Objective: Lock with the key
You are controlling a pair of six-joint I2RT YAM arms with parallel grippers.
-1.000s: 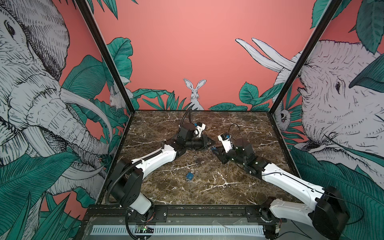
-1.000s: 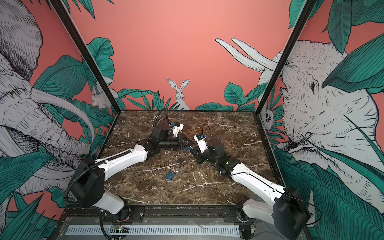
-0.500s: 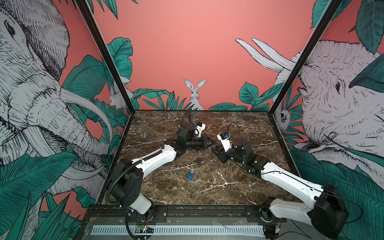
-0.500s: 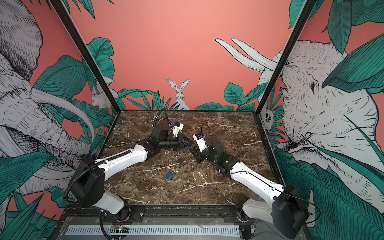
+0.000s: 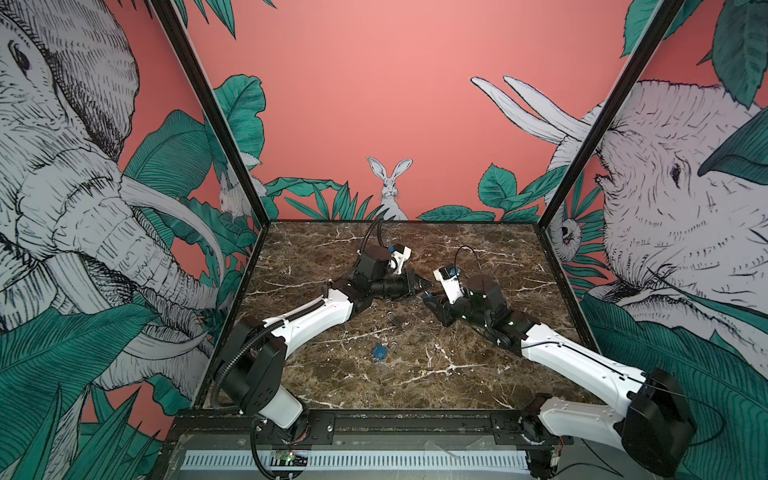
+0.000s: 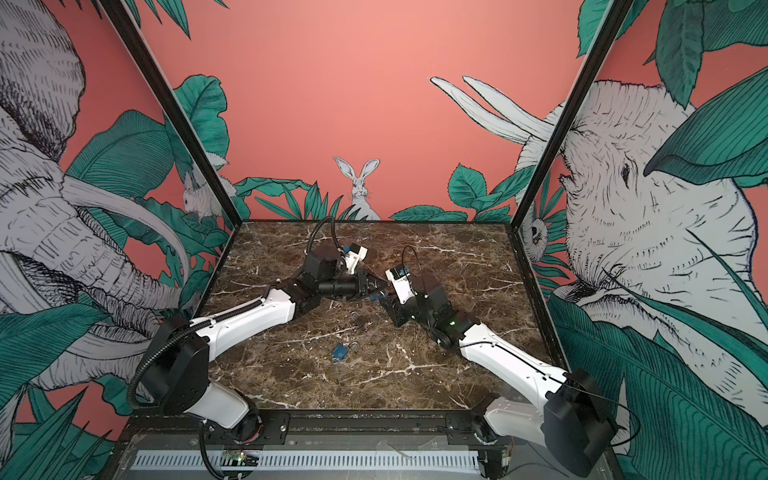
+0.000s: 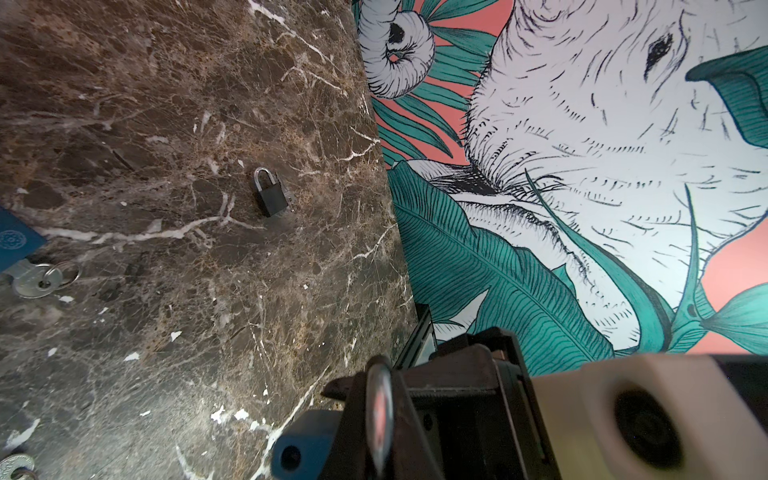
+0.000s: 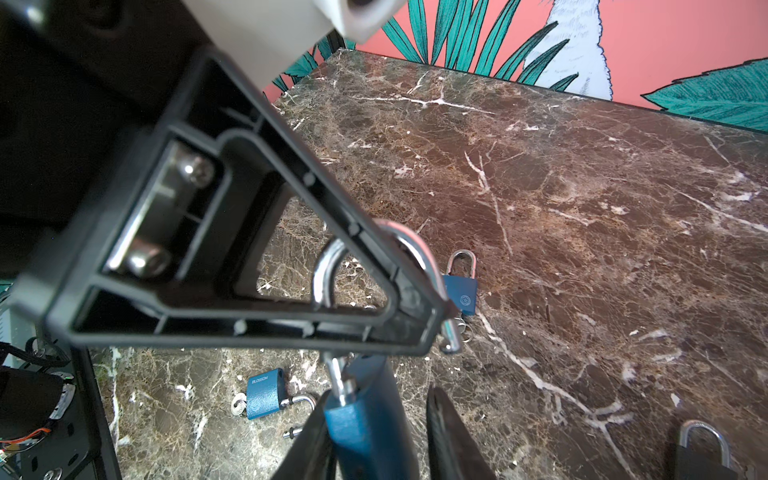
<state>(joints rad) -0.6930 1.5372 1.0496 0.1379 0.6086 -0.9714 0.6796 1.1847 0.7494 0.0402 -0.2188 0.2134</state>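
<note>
Left gripper (image 5: 427,284), wrist horizontal, is at shackle of padlock (image 8: 365,419).

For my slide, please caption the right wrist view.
Right end effector grips a blue padlock, shackle open, above the marble table.

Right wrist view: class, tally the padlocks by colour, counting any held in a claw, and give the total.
Blue metal padlocks: 3, one of them in the right claw
Black metal padlocks: 1
Total: 4
</note>
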